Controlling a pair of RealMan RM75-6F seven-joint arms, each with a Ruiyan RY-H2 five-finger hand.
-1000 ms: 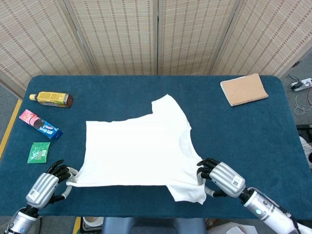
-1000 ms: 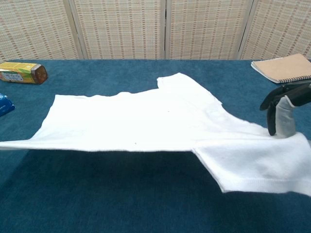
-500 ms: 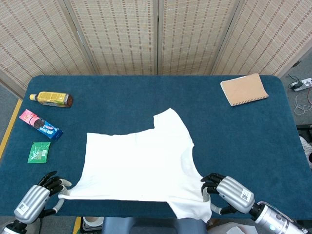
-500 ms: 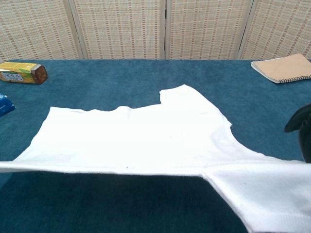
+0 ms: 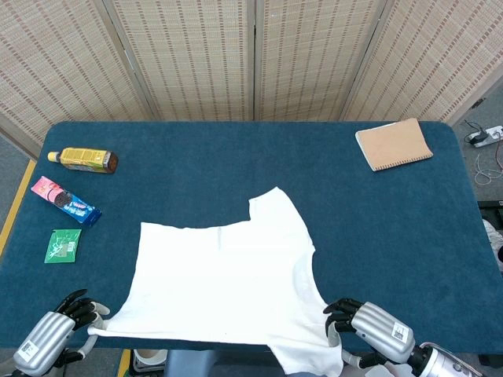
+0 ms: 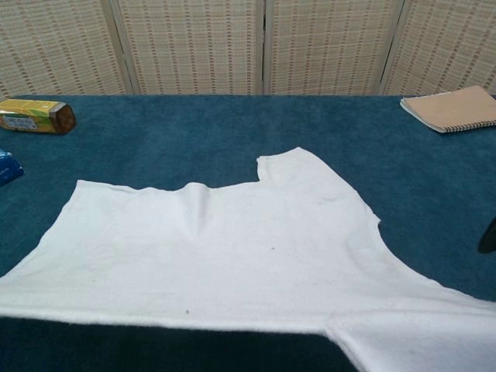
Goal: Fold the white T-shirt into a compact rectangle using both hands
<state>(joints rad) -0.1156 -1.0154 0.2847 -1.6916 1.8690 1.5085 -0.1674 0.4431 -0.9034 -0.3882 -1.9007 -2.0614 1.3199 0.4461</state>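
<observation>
The white T-shirt (image 5: 228,287) (image 6: 225,256) lies spread on the blue table, its near edge lifted and stretched over the table's front edge. My left hand (image 5: 51,335) pinches the shirt's near left corner at the bottom left of the head view. At the bottom right my right hand (image 5: 373,338) grips the near right sleeve. One short sleeve points toward the far side. In the chest view only a dark sliver of the right hand (image 6: 488,236) shows at the right border; the left hand is out of that view.
A bottle (image 5: 82,159) (image 6: 35,116), a pink and blue snack pack (image 5: 64,201) and a green packet (image 5: 62,245) lie along the table's left side. A brown notebook (image 5: 393,144) (image 6: 452,108) sits at the far right. A woven screen stands behind.
Both hands have drawn back toward me and lower in the head view, pulling the shirt's near edge over the table front. The whole shirt has slid toward me.
</observation>
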